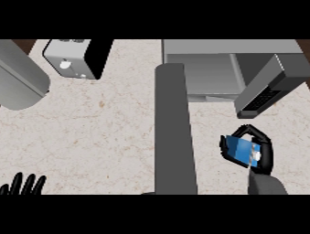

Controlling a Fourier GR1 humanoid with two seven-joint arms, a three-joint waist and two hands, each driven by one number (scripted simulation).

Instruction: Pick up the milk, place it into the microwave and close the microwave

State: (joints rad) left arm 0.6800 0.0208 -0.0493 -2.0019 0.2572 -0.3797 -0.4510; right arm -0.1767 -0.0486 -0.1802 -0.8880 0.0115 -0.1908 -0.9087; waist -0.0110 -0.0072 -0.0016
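The milk (242,151) is a small blue carton with white patches, held above the counter at the right. My right hand (264,155) is curled round it, fingers and thumb closing over its top. The microwave (211,68) stands at the back right with its cavity showing and its door (269,87) swung out toward me, just left of the carton. My left hand (22,185) rests open at the lower left, fingers up, far from both.
The microwave's grey open door, seen edge-on, rises through the middle of the view. A toaster (76,58) stands at the back left, and a large grey cylinder (8,75) lies across the far left. The marble counter (96,132) stretches between them.
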